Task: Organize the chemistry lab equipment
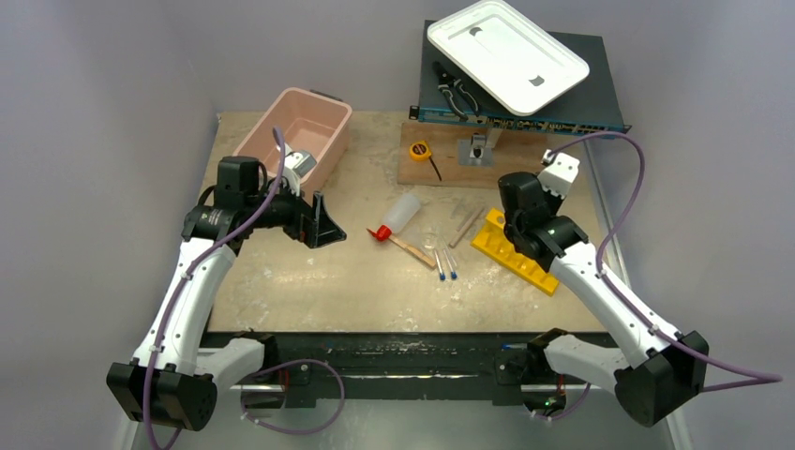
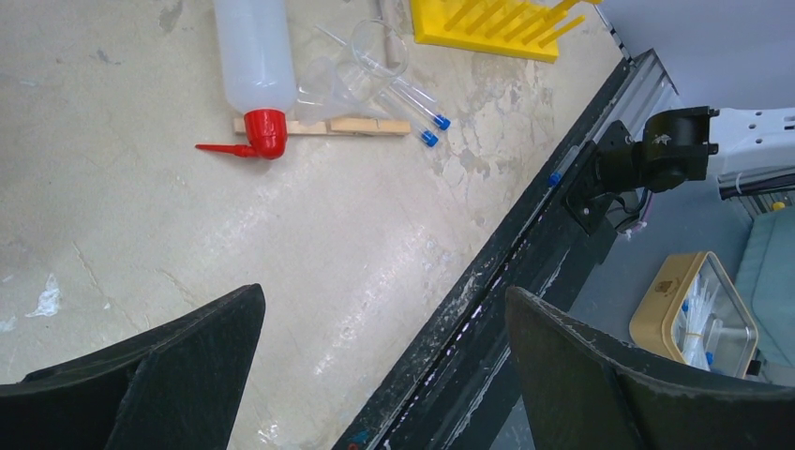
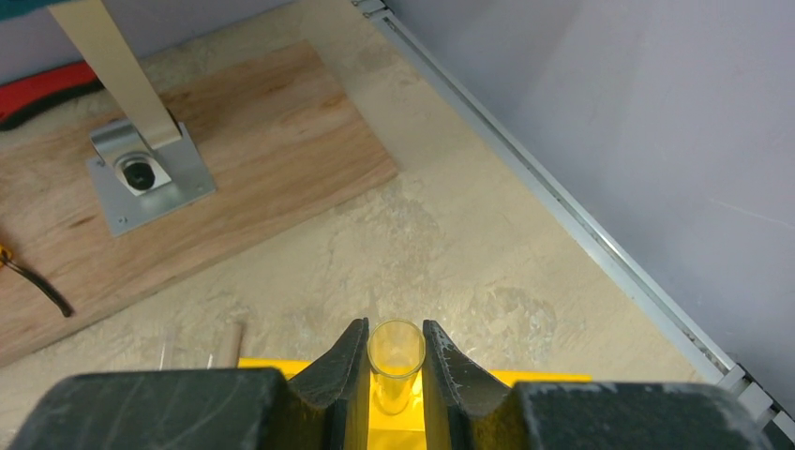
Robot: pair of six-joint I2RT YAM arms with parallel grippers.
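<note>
The squeeze bottle (image 1: 400, 215) with its red nozzle lies mid-table, also in the left wrist view (image 2: 255, 66). A wooden stick (image 1: 413, 250) and two clear tubes with blue tips (image 1: 446, 263) lie beside it; they show in the left wrist view too (image 2: 417, 103). Two more sticks (image 1: 464, 225) lie left of the yellow rack (image 1: 520, 251). My right gripper (image 3: 395, 361) is shut on a clear tube (image 3: 395, 349), held upright over the rack (image 3: 394, 412). My left gripper (image 2: 384, 328) is open and empty, left of the bottle (image 1: 319, 223).
A pink bin (image 1: 298, 131) stands at the back left. A wooden board (image 1: 469, 157) with a metal bracket, a yellow tape measure (image 1: 419, 150), pliers (image 1: 457, 94) and a white tray (image 1: 506, 54) on a dark box are at the back. The table's front edge rail (image 2: 525, 244) runs below.
</note>
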